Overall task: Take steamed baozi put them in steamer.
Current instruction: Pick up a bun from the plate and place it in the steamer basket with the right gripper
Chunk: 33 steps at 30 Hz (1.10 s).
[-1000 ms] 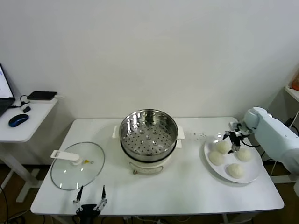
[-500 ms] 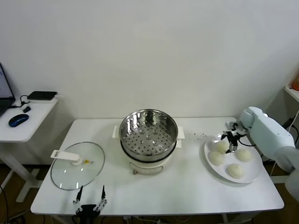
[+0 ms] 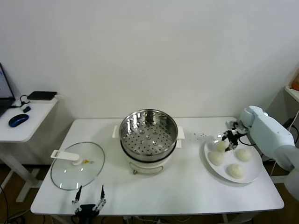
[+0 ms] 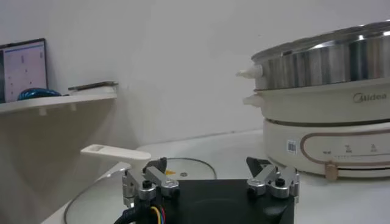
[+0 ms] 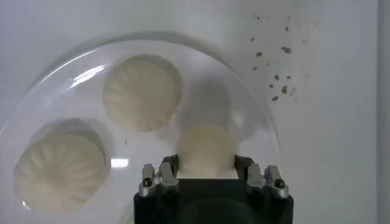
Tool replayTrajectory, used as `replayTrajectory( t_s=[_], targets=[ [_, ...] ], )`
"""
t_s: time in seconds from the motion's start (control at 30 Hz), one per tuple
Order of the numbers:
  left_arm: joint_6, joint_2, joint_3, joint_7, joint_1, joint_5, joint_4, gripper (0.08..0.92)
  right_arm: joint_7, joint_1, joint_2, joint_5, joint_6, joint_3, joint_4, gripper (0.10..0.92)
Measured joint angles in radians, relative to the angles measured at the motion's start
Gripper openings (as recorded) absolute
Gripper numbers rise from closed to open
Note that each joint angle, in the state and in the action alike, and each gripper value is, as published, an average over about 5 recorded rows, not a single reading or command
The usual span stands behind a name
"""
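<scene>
The steamer (image 3: 148, 135), a shiny steel basket with a perforated bottom on a white pot base, stands mid-table and holds nothing. It also shows in the left wrist view (image 4: 332, 91). The white plate (image 3: 254, 173) at the right carries baozi. My right gripper (image 3: 228, 142) is shut on the far-left baozi (image 3: 221, 146), which sits between the jaws in the right wrist view (image 5: 206, 149) just above the plate (image 5: 256, 115). Three more baozi (image 5: 142, 92) (image 5: 60, 171) lie beside it. My left gripper (image 3: 88, 198) is parked open at the table's front left.
A glass lid (image 3: 77, 165) with a white handle lies on the table's left, just beyond the left gripper (image 4: 210, 165). Dark crumbs (image 3: 201, 135) lie between the steamer and the plate. A side desk (image 3: 21, 126) with a mouse stands far left.
My right gripper has shifted slightly left over the plate's far-left baozi. The left arm has not moved.
</scene>
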Motion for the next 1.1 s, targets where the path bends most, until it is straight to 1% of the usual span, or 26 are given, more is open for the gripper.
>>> replayTrajectory(
  t_s=[0.33, 0.5, 0.63, 0.83, 1.1],
  targets=[
    [0.0, 0.0, 0.007, -0.001, -0.002, 0.0, -0.003, 0.823, 0.021, 0.226, -0.061, 0.186, 0.044, -0.257, 0.309, 0.619],
    [0.003, 0.0, 0.01, 0.0, -0.006, 0.0, -0.006, 0.823, 0.046, 0.328, -0.049, 0.229, 0.119, -0.334, 0.445, 0.619],
    [0.005, 0.0, 0.01, 0.0, -0.008, 0.0, -0.009, 0.823, 0.068, 0.386, -0.02, 0.245, 0.188, -0.384, 0.51, 0.619],
    [0.004, 0.0, 0.01, 0.0, -0.007, -0.001, -0.016, 0.823, 0.104, 0.422, 0.067, 0.215, 0.31, -0.42, 0.509, 0.619],
    [0.001, 0.0, 0.006, 0.0, -0.008, -0.005, -0.019, 0.823, 0.137, 0.412, 0.234, 0.136, 0.472, -0.416, 0.361, 0.619]
  ],
)
